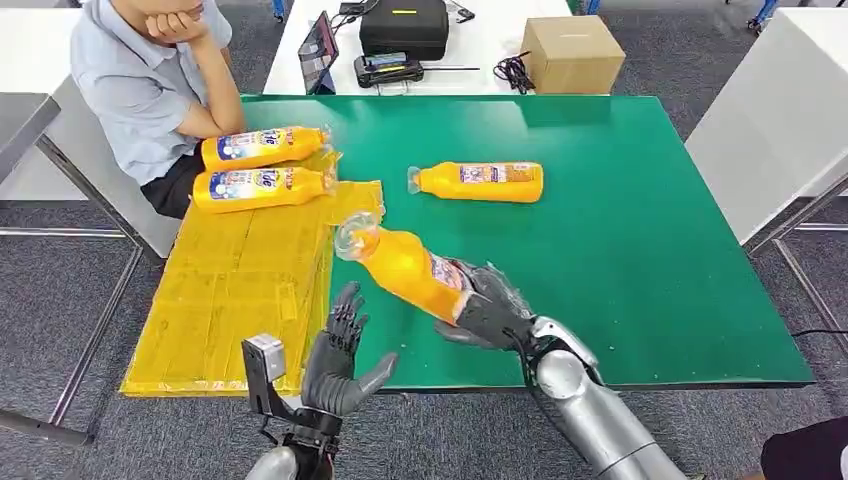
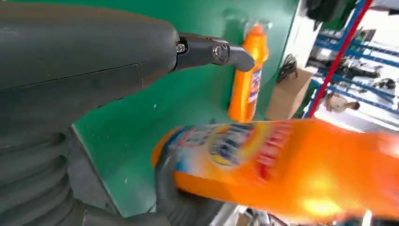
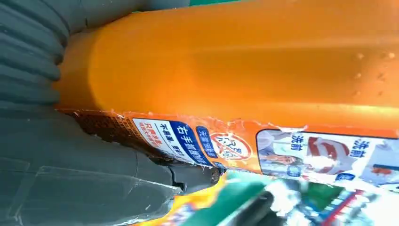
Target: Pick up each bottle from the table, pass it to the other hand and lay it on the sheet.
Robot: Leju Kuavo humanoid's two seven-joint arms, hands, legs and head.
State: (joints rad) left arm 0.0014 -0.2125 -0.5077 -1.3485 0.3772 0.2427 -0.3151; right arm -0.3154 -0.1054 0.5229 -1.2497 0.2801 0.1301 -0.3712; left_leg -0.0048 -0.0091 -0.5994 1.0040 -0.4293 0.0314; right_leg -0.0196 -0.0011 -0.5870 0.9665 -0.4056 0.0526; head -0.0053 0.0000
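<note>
My right hand (image 1: 490,305) grips the base of an orange bottle (image 1: 405,262) and holds it above the green table (image 1: 650,250), its clear cap pointing toward the yellow sheet (image 1: 230,290). The same bottle (image 3: 244,66) is pressed against that hand's thumb (image 3: 84,188). My left hand (image 1: 340,360) is open just left of and below the bottle, fingers spread, not touching it. From the left wrist the held bottle (image 2: 282,165) crosses in front of the thumb (image 2: 207,49). Two bottles (image 1: 262,147) (image 1: 258,187) lie on the sheet's far end. One more bottle (image 1: 480,181) lies on the table.
A person (image 1: 150,80) sits at the far left corner, close to the sheet. Behind the table stands a white table with a cardboard box (image 1: 572,52), a black case (image 1: 404,27) and a tablet (image 1: 318,50). White tables flank both sides.
</note>
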